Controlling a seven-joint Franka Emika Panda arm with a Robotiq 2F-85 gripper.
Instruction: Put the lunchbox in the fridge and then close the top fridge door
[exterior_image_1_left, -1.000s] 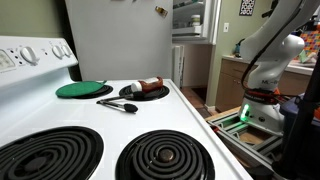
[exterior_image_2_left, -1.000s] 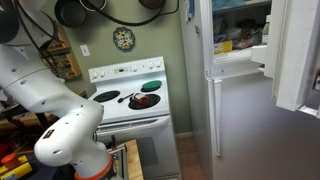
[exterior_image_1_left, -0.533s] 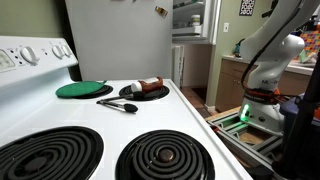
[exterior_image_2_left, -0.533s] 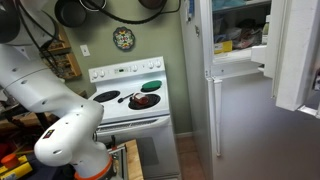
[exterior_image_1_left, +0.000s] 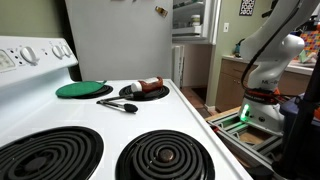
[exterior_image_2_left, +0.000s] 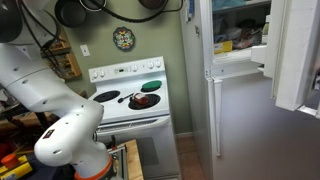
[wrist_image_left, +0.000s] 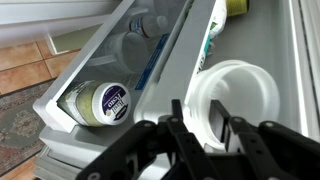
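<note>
In the wrist view my gripper (wrist_image_left: 204, 124) is opening around the rim of the lunchbox (wrist_image_left: 243, 92), a clear whitish tub. One finger is inside the tub and one outside. The tub is over a white shelf inside the fridge (wrist_image_left: 120, 120); I cannot tell whether it rests on it. The tall white fridge shows in both exterior views (exterior_image_1_left: 120, 40) (exterior_image_2_left: 245, 120). The top fridge door stands open, with shelves on its inner face (exterior_image_1_left: 192, 20) (exterior_image_2_left: 297, 55). The gripper itself is not visible in either exterior view.
A labelled jar (wrist_image_left: 96, 101) stands in a white bin left of the tub, with bottles (wrist_image_left: 150, 24) further along. The white stove (exterior_image_1_left: 110, 140) (exterior_image_2_left: 125, 95) carries a green lid (exterior_image_1_left: 84, 89) and a red-brown bottle lying on a black burner. The robot's base (exterior_image_1_left: 266, 113) (exterior_image_2_left: 65, 125) stands on a metal frame.
</note>
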